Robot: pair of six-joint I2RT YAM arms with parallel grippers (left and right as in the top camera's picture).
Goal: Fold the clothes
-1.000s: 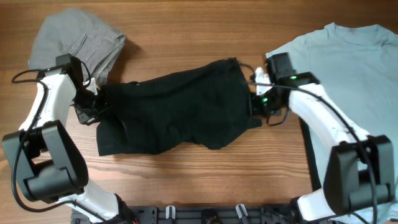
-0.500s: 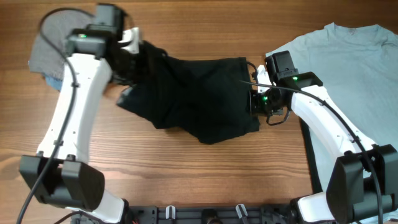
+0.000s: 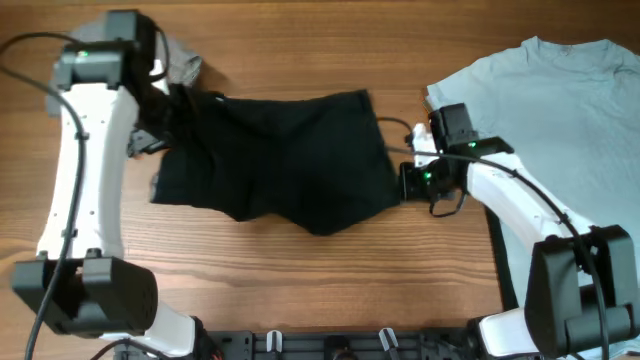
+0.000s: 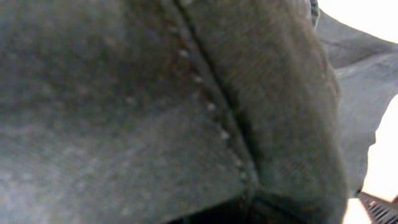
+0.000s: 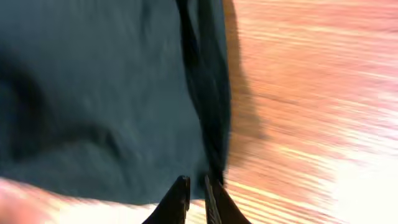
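Overhead view, table (image 3: 300, 280) of wood grain. The black shorts (image 3: 285, 160) lie spread across the middle, and you see their long axis running from 9 o'clock to 3 o'clock, with the 9 o'clock end drawn slightly upward toward 10. The upper edge is nearly straight. The lower edge sags to a rounded low point at about 6 o'clock. The 3 o'clock side ends in a straight edge; which end is the waistband cannot be told. The cloth is plain, matte and dark, with soft creases and no print.

The left gripper (image 3: 172, 106) sits at the 10 o'clock corner of the shorts, where the cloth bunches against it. In your left wrist view, dark fabric with a stitched seam fills the picture and hides the fingers, so you cannot tell whether they are closed.

The right gripper (image 5: 198, 190) meets the shorts at their 4 o'clock corner. In your right wrist view, its two fingertips stand close together, just open, and the folded edge of the shorts runs down to the right one.

A light blue T-shirt (image 3: 570, 120) lies flat at 3 o'clock, apart from the shorts. A grey cloth (image 3: 182, 66) shows at 11 o'clock, partly under the left arm.
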